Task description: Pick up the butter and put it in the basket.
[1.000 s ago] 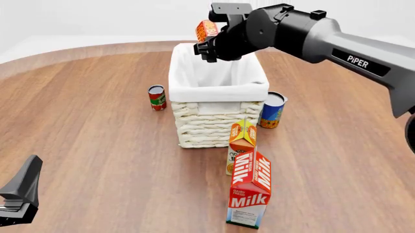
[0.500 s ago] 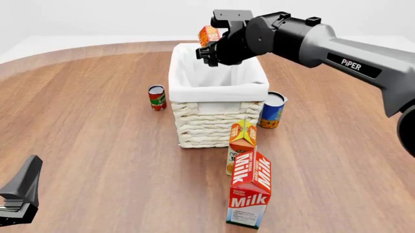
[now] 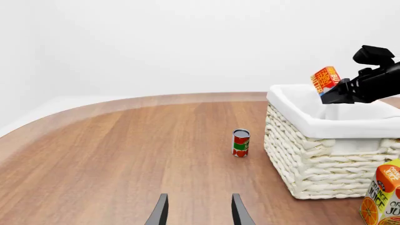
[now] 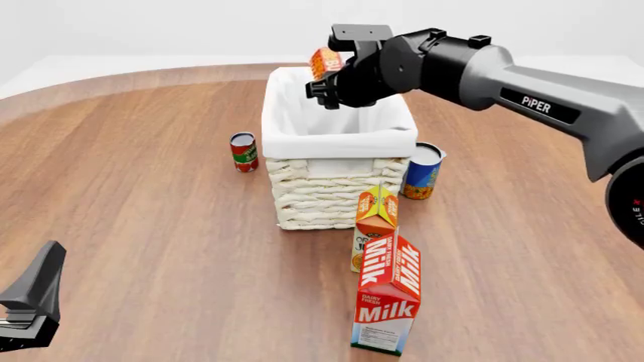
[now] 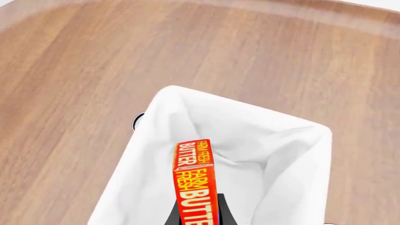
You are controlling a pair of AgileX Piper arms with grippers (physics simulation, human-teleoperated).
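Note:
The butter (image 4: 323, 63) is a small red-orange box held in my right gripper (image 4: 327, 75) above the far part of the basket (image 4: 337, 136). In the right wrist view the butter (image 5: 196, 180) stands on edge between the fingers, over the basket's white cloth lining (image 5: 275, 150). In the left wrist view the butter (image 3: 325, 79) hangs over the basket (image 3: 331, 154) rim. My left gripper (image 3: 198, 213) is open and empty, low near the table's front left (image 4: 30, 302).
A red can (image 4: 243, 151) stands left of the basket and a blue can (image 4: 423, 171) right of it. An orange juice carton (image 4: 375, 219) and a Milk carton (image 4: 387, 294) stand in front of the basket.
My right gripper with the butter has moved slightly lower over the basket's far end. The left arm has not moved.

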